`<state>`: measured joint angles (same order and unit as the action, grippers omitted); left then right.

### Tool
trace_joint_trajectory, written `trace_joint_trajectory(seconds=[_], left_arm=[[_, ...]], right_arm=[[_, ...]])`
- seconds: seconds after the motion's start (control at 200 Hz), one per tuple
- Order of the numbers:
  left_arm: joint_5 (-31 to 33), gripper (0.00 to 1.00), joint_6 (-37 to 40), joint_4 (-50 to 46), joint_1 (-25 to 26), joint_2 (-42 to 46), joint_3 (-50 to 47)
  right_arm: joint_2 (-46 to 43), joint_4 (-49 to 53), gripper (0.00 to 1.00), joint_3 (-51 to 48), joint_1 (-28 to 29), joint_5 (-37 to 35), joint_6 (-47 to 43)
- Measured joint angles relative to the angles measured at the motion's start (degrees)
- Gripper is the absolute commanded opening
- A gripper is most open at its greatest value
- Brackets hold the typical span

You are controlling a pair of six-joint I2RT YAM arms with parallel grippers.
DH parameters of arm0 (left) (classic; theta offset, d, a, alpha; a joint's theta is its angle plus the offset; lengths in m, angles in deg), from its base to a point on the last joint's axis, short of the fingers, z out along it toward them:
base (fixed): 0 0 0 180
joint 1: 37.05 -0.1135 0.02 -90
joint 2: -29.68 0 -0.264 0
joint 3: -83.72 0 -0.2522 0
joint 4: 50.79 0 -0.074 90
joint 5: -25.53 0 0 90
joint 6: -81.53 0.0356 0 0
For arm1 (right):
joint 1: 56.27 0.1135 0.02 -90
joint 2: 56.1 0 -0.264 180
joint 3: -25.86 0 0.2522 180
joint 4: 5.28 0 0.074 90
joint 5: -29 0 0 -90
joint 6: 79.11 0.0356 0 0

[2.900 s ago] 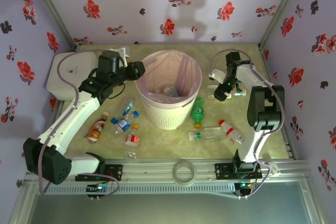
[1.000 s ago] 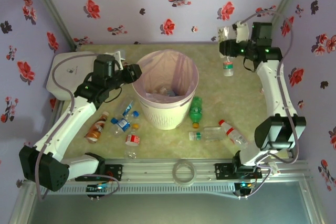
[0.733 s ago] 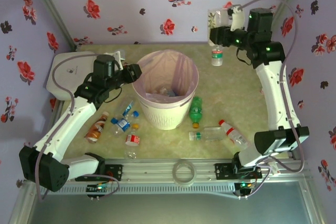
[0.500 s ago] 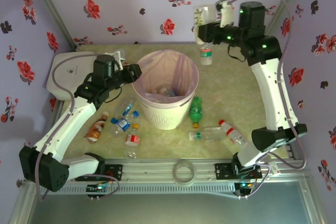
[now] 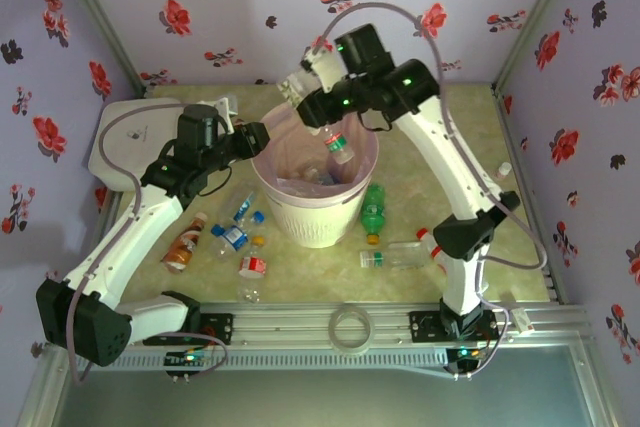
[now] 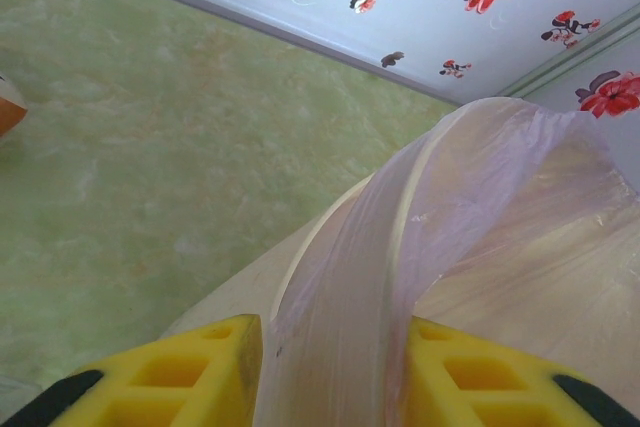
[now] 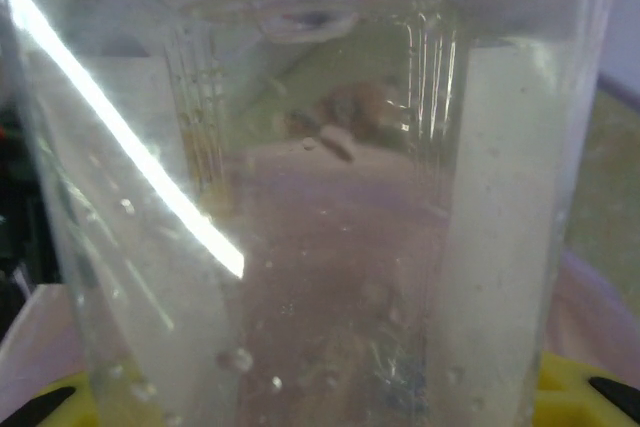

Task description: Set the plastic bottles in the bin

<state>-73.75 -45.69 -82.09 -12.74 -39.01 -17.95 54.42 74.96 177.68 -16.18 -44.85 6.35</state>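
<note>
Lavender wallpaper printed with red and dark flowers covers the back wall, the left wall and the right wall. Grey metal posts run up the two far corners. The tabletop is pale green and marbled, evenly lit. A white rounded-square box sits at the far left. A ribbed aluminium rail lines the near edge.

Right claw, bottle now over bin
</note>
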Motion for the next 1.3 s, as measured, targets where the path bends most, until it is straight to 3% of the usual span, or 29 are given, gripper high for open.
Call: trace_joint_trajectory(seconds=[0.28, 0.795, 0.9, 0.99, 1.1, 1.185, 1.3], left_arm=[[0.0, 0.39, 0.0, 0.17, -0.22, 0.0, -0.11], [-0.02, 0.39, -0.22, 1.27, -0.39, 0.31, -0.74], [-0.02, 0.39, -0.24, 1.33, -0.39, 0.37, -0.79], [-0.02, 0.39, -0.26, 1.33, -0.39, 0.46, -0.9], [-0.02, 0.39, -0.31, 1.33, -0.39, 0.48, -0.9], [-0.02, 0.39, -0.39, 1.33, -0.39, 0.48, -0.9], [0.0, 0.39, -0.39, 1.33, -0.39, 0.48, -0.9]], right_arm=[[4.74, 6.12, 0.0, 0.17, 3.63, -4.92, -2.71], [4.74, 2.99, 0.0, -15.65, 4.22, -7.21, -4.02], [4.74, 0.59, 0.07, -18.27, 4.22, -7.23, -3.89], [4.74, -1.6, 0.24, -20.44, 4.22, -7.26, -3.8], [4.74, -3.72, 0.38, -22.53, 4.22, -7.23, -3.28], [4.79, -4.57, 0.42, -22.95, 4.22, -7.23, -2.91], [4.79, -5.38, 0.62, -22.95, 4.22, -7.19, -2.64]])
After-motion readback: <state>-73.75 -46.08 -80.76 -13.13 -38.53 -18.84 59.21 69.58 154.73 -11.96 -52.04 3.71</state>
